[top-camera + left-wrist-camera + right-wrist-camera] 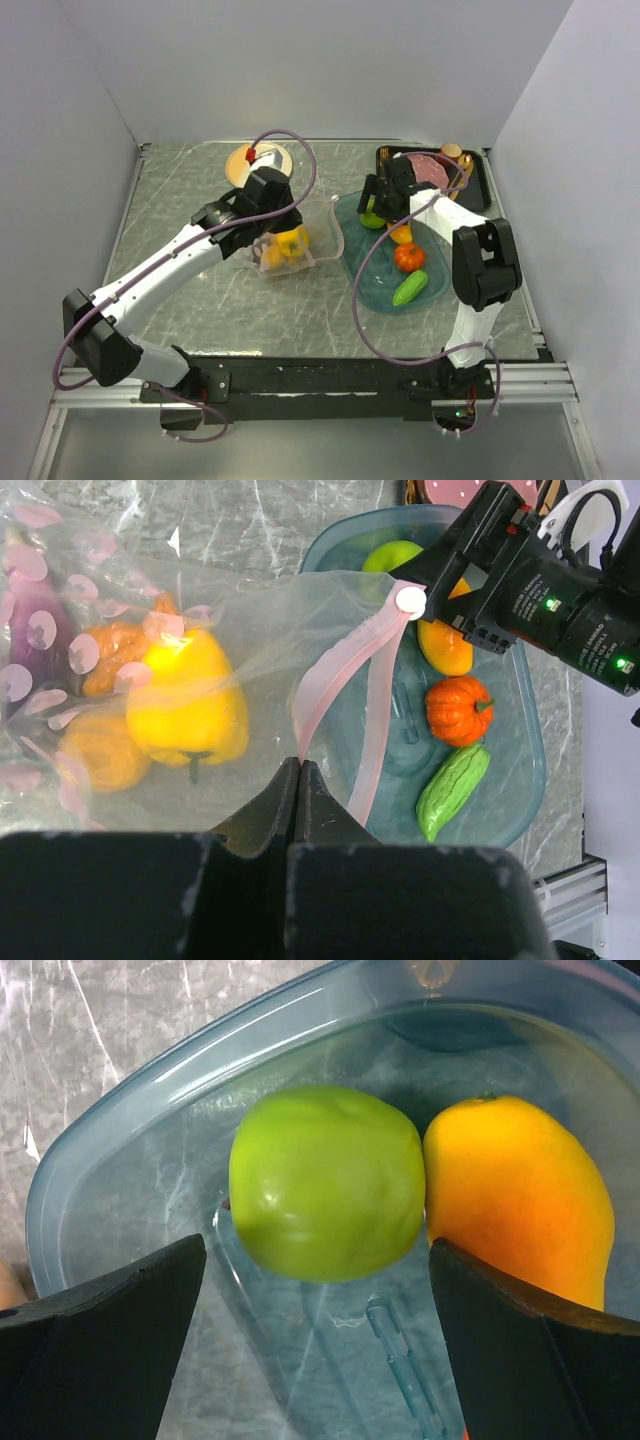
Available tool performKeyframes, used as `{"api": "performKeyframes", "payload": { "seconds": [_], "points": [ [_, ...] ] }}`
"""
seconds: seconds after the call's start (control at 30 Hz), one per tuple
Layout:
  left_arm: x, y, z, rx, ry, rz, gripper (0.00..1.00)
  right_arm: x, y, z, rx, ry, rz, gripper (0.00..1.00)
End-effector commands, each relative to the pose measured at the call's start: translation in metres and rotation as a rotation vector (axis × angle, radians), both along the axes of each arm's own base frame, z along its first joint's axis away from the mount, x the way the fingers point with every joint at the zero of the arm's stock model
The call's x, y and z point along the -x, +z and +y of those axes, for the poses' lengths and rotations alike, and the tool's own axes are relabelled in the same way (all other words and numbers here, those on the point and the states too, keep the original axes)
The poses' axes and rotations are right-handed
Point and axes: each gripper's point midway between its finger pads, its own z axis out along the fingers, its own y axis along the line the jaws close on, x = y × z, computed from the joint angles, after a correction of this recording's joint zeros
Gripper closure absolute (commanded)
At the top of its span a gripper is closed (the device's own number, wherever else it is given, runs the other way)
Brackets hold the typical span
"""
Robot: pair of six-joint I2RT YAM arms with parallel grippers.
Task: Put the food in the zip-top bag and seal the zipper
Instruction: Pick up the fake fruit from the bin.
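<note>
The clear zip-top bag [250, 620] lies in the middle of the table, its mouth facing the teal tray [520, 770]. Inside it are a yellow pepper [190, 695], orange pieces [115, 655] and a purple eggplant [35, 630]. My left gripper [298, 763] is shut on the bag's edge at the pink zipper [340, 670]. A green apple [325, 1180], an orange-yellow fruit [515, 1195], a red-orange pumpkin [408, 256] and a green cucumber [410, 288] lie in the tray. My right gripper [318, 1260] stands open low over the tray, just short of the apple.
A dark tray with a pink plate [435, 165] stands at the back right, close behind the right gripper. A round tan dish [255, 160] sits at the back, behind the left arm. Grey walls close in the table on three sides.
</note>
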Motion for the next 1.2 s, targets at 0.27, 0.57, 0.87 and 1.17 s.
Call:
{"api": "performKeyframes", "payload": {
  "seconds": [0.27, 0.57, 0.87, 1.17],
  "points": [
    [0.003, 0.024, -0.001, 0.054, -0.012, -0.062, 0.99, -0.013, -0.008, -0.001, 0.026, 0.007, 0.004, 0.13],
    [0.004, 0.022, 0.000, 0.058, -0.010, -0.054, 0.99, -0.011, -0.012, 0.001, 0.019, 0.031, 0.011, 0.25],
    [0.005, 0.022, 0.000, 0.060, -0.010, -0.057, 0.99, -0.012, -0.008, 0.007, -0.003, 0.055, 0.001, 0.61],
    [0.005, 0.022, 0.000, 0.058, -0.012, -0.056, 0.99, -0.010, 0.000, 0.011, -0.030, 0.073, -0.022, 0.74]
  ]
}}
